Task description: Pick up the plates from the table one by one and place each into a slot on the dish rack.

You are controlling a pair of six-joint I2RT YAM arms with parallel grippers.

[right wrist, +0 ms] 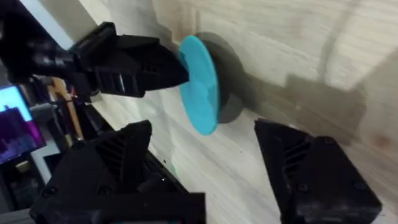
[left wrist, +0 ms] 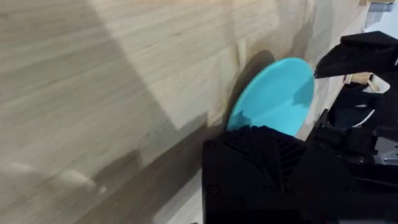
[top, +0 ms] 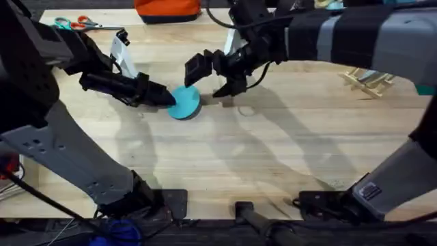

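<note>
Left gripper (top: 164,96) is pinching the cyan plate (top: 186,102) by its edge, tilted above the table (top: 273,157); right gripper (top: 212,75) hangs beside it, fingers spread.

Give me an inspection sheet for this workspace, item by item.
Surface: light wood table, plank grain, arm shadows across it.
Job's things: turquoise plate lifted at an angle off the table, held by its edge; dish rack far off to the right with no plate seen in it.
Clutter: scissors at the far left edge; orange object at the far edge.
Hands: left hand shut on the plate's rim; right hand open, right beside the plate, not touching it.
Cables: black cable along the right arm; blue cable by the left base.
Surroundings: a lit screen beyond the table edge.
</note>
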